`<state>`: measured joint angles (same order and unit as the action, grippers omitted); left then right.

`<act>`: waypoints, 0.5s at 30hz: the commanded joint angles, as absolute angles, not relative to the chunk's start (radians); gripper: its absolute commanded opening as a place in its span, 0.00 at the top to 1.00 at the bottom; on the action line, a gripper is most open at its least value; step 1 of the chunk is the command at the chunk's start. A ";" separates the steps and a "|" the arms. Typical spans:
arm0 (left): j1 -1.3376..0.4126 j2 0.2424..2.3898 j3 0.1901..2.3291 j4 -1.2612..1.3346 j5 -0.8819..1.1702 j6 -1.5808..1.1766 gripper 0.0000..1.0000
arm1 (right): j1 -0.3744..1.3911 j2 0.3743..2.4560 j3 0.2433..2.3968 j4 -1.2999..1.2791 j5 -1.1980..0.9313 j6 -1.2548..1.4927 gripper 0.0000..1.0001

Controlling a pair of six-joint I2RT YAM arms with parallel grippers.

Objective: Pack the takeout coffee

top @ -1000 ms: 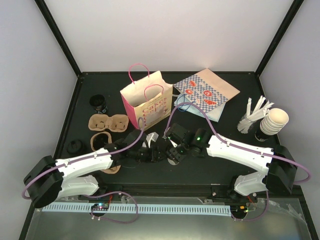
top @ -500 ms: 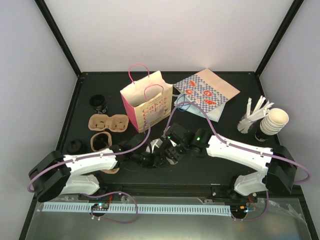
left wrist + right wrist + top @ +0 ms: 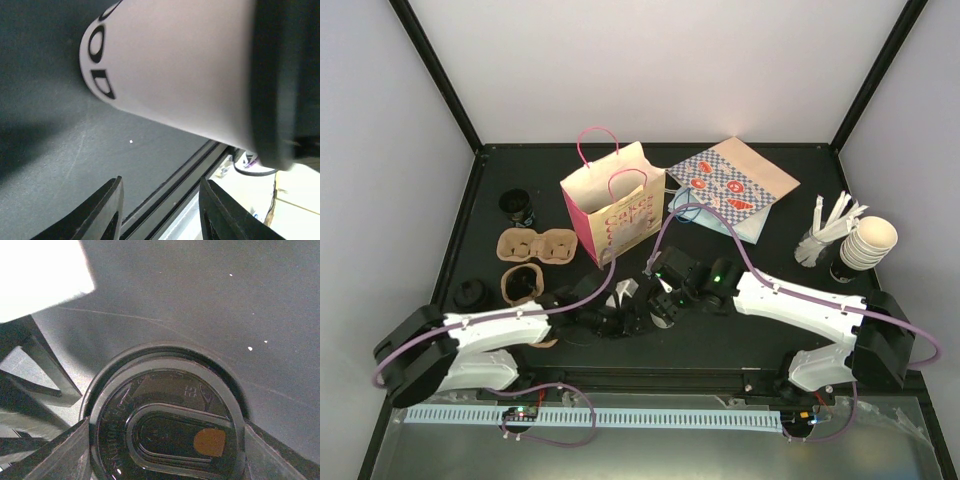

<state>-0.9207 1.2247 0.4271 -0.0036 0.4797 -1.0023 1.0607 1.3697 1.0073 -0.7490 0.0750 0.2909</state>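
Observation:
The takeout coffee [image 3: 175, 65] is a white paper cup with dark print and a black lid [image 3: 165, 435]. It stands at the table's middle [image 3: 665, 310], in front of the pink bag [image 3: 612, 205]. My right gripper [image 3: 167, 440] comes down from above, one finger on each side of the lid's rim, shut on it. My left gripper [image 3: 160, 210] is turned sideways just left of the cup [image 3: 630, 322]. Its jaws are open with only tabletop between them, and the cup's side lies just past the fingertips.
Two brown cup carriers [image 3: 537, 245] [image 3: 520, 283] lie left of the bag, with a small black cup [image 3: 518, 207] behind them. A flat patterned bag [image 3: 732, 187] lies at the back right. Nested cream cups [image 3: 868, 243] and white stirrers [image 3: 825, 235] stand at the right edge.
My left arm has dipped a little, keeping its gripper close beside the cup, and its jaws have narrowed slightly. The right gripper has stayed on the lid.

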 commanded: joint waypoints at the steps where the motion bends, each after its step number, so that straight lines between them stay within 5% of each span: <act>1: -0.909 1.102 0.448 -0.072 0.398 -0.992 0.56 | 1.068 1.426 0.946 -0.818 0.016 0.316 0.29; 15: -0.693 0.966 0.472 -0.136 0.508 -0.897 0.55 | 1.073 1.399 0.952 -0.795 -0.051 0.222 0.29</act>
<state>-0.7525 0.9939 0.4286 -0.1093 0.4511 -0.9512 1.0607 1.3636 1.0023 -0.7429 0.0658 0.2501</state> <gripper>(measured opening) 0.451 0.718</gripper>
